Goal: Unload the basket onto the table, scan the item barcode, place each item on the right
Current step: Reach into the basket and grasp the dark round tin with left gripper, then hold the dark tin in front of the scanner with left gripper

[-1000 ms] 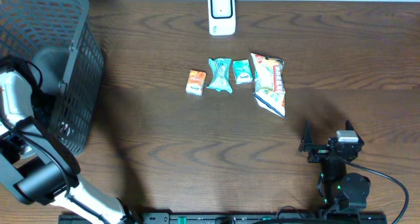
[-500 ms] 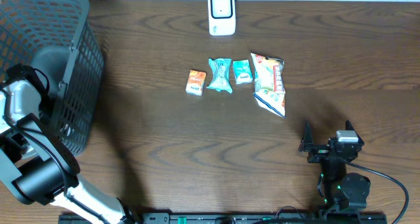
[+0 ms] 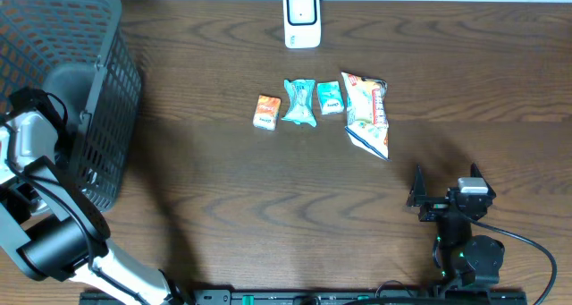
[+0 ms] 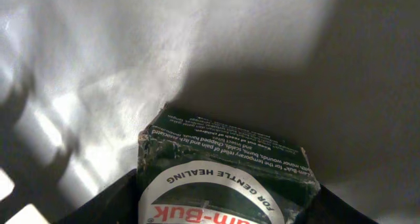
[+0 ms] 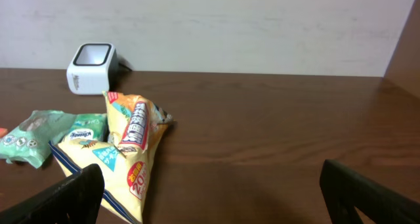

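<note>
In the left wrist view, a dark green box (image 4: pixel 223 155) with a silver label reading "for gentle healing" lies on the pale floor of the basket. My left gripper (image 4: pixel 223 207) is shut on it, with a dark finger (image 4: pixel 115 201) pressed against each side. From overhead, the left arm (image 3: pixel 31 135) shows, reaching into the grey mesh basket (image 3: pixel 112 68); the box is hidden there. The white scanner (image 3: pixel 302 17) stands at the table's far edge. My right gripper (image 3: pixel 444 187) rests open near the front right, with nothing between its fingers (image 5: pixel 72 198).
A row of items lies in front of the scanner: an orange packet (image 3: pixel 266 112), two teal packets (image 3: pixel 299 103) (image 3: pixel 331 97) and a yellow snack bag (image 3: pixel 366 113). The right wrist view also shows the snack bag (image 5: pixel 128 148) and the scanner (image 5: pixel 92 66).
The left arm's wrist has moved down slightly in the basket over the last second and is still moving. The right arm and the table items have not moved.
</note>
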`<state>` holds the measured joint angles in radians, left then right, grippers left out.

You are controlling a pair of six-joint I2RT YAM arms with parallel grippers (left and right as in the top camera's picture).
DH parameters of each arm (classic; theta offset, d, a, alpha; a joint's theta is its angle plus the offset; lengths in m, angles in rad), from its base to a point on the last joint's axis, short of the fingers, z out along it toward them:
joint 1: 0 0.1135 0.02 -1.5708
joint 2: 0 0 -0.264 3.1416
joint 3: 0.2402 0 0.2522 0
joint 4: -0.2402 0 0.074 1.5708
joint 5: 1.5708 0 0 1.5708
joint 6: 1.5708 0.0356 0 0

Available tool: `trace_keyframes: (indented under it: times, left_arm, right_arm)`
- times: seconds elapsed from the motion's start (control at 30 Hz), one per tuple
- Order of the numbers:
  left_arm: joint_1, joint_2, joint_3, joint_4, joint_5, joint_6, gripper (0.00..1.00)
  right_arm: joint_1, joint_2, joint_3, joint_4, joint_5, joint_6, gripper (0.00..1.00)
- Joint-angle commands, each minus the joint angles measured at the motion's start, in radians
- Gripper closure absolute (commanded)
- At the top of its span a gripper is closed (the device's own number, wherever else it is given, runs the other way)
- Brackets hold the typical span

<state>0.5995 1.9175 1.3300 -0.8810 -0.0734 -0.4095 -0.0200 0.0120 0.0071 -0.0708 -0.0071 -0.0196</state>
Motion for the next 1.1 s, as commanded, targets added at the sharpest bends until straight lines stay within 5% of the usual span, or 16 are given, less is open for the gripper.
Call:
trace_keyframes:
  times: [0.0,0.33,0.67,1.07]
  left_arm:
    - [0.002,-0.029,0.074,-0.036,0.055,0.013,0.38]
    - [0.002,-0.32,0.235,0.035,0.28,0.002,0.42]
    - [-0.039,-0.637,0.237,0.257,0.443,-0.203,0.42]
    - [-0.573,-0.537,0.237,0.322,0.438,-0.144,0.42]
  right_arm:
    - [0.006,-0.005,-0.002,-0.005,0.001,-0.012,0.01]
    - [0.006,-0.005,-0.002,-0.005,0.001,-0.011,0.01]
    - [0.006,-0.005,-0.002,-0.005,0.001,-0.012,0.01]
    - [0.006,-0.005,-0.002,-0.005,0.001,-0.012,0.01]
